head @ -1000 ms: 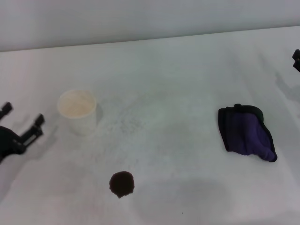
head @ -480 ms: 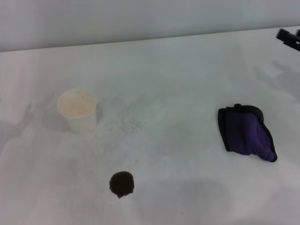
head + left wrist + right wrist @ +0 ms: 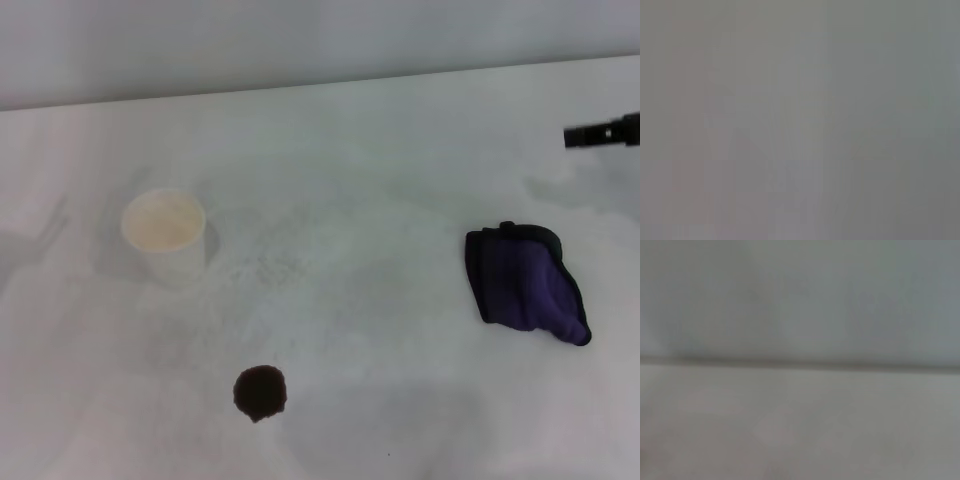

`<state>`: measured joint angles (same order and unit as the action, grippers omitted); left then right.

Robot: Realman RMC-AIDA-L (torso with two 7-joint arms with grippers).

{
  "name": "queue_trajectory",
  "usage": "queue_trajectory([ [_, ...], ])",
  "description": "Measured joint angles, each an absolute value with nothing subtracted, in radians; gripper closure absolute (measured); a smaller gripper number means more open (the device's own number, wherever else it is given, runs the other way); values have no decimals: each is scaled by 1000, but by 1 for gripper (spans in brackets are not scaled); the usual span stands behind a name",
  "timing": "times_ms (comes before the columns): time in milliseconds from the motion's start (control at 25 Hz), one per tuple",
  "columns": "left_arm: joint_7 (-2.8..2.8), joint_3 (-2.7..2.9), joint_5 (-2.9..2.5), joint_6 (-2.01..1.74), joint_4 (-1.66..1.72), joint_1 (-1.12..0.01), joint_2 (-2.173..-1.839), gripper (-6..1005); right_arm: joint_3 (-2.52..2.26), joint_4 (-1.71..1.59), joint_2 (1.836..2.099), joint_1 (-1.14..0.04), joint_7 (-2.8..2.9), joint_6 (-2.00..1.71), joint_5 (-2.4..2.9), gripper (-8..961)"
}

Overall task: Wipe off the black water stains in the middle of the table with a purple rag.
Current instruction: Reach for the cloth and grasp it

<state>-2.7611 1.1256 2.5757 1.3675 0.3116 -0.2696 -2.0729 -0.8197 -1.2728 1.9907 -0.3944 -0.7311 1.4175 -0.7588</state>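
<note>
The black water stain [image 3: 260, 392] is a small round dark blot on the white table [image 3: 380, 180], near its front, left of centre. The purple rag [image 3: 528, 284] lies bunched at the right side of the table. My right gripper [image 3: 600, 133] shows only as a dark tip at the right edge of the head view, beyond the rag and apart from it. My left gripper is out of view. The left wrist view shows only flat grey. The right wrist view shows the table's surface [image 3: 800, 430] and its far edge.
A white paper cup [image 3: 165, 235] stands upright at the left, behind the stain. A pale wall [image 3: 300, 40] runs along the table's far edge. Faint grey speckles lie between the cup and the table's middle.
My left gripper, at the left edge a second ago, has left the head view. My right gripper's tip has moved along the right edge and now points inward above the rag.
</note>
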Motion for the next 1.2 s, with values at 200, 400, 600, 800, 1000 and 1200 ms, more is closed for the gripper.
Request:
queue_trajectory([
  [200,-2761,1122,2603,1358,321,-302,-2066,108,-1088,-1404,2007,-409,-430,1437,-546,83],
  [400,-2762,1113,2588,1306,355,-313,-2052,108,-1218,-1404,2008,-407,-247,1428,-550,88],
  [600,-2762,1112,2586,1227,384,-335,-2043,109,-1260,-1377,2007,-407,-147,1423,-551,102],
  [800,-2753,1117,2584,1135,398,-362,-2035,109,-1343,-1382,2007,-416,-54,1438,-521,113],
  [1000,-2761,1119,2581,1083,400,-381,-2029,109,-1398,-1379,2009,-440,19,1471,-521,114],
  [1200,-2755,1116,2543,1082,420,-387,-2029,109,-1411,-1362,2011,-463,39,1533,-459,115],
])
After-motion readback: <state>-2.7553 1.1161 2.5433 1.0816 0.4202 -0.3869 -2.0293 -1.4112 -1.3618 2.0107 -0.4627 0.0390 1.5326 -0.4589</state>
